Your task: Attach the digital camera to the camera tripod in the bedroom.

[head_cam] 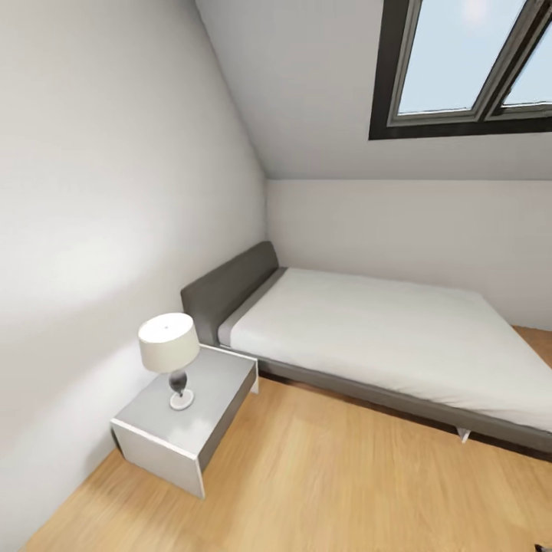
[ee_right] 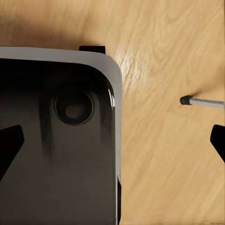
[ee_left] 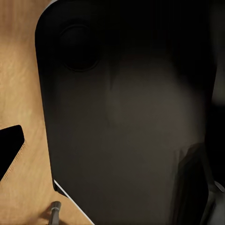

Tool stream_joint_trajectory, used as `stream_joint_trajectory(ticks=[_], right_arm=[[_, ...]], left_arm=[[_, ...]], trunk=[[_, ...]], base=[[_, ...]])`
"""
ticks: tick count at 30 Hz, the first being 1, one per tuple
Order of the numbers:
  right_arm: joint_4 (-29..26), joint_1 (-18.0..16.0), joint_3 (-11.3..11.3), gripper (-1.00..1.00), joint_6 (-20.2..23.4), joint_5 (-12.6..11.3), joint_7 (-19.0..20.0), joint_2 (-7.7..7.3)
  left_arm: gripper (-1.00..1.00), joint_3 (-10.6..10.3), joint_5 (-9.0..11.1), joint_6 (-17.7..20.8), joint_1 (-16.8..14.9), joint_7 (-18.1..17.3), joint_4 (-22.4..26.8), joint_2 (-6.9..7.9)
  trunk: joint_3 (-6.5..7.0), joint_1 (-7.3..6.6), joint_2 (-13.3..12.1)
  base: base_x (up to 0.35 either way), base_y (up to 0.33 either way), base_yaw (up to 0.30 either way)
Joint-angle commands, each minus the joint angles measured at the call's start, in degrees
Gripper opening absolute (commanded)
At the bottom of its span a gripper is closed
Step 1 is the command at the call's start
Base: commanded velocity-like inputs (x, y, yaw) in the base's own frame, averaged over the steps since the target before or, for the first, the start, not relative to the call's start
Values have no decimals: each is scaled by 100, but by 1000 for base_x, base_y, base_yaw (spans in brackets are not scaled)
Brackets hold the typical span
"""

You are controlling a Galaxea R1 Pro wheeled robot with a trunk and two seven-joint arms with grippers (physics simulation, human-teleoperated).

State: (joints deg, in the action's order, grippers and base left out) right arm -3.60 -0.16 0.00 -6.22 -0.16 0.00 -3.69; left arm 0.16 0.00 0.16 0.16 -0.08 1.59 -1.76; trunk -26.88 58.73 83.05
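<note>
Grey low bed (head_cam: 383,337) under skylight (head_cam: 468,65), white lamp (head_cam: 169,345) on nightstand (head_cam: 184,429), silver tripod leg (ee_right: 201,101) on wood floor (ee_right: 164,154), fingers' state cannot tell.

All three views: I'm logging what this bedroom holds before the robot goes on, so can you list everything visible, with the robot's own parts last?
Bed: one, grey frame and headboard, white mattress, against the far wall.
Nightstand: one, grey, beside the bed's head, by the left wall.
Lamp: one, white shade, dark stem, standing on the nightstand.
Skylight: one double window, dark frame, in the sloped ceiling.
Floor: light wood.
Tripod leg: one, silver with black foot, on the floor, right wrist view; likely another in the left wrist view.
Robot base: dark body, pale edge, under both wrist cameras.
</note>
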Motion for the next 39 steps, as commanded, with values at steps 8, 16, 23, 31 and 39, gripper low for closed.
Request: stream_joint_trajectory(ticks=[8, 16, 23, 31, 39], right_arm=[[0, -1, 0, 100, -15, -2, 0, 0], [0, -1, 0, 100, -19, -2, 0, 0], [0, -1, 0, 100, -26, -2, 0, 0], [0, -1, 0, 100, -28, -2, 0, 0], [0, -1, 0, 100, -28, -2, 0, 0]], left_arm=[[100, 2, 0, 2, 0, -1, 8, 0], [100, 2, 0, 2, -1, -1, 8, 0], [100, 2, 0, 2, 1, -1, 8, 0], [100, 2, 0, 2, 2, -1, 8, 0], [100, 2, 0, 2, -2, -1, 8, 0]], trunk=[[-5, 0, 3], [-5, 0, 3], [-5, 0, 3], [-5, 0, 3], [-5, 0, 3]], base=[[0, 0, -300], [0, 0, -300], [0, 0, -300], [0, 0, -300], [0, 0, -300]])
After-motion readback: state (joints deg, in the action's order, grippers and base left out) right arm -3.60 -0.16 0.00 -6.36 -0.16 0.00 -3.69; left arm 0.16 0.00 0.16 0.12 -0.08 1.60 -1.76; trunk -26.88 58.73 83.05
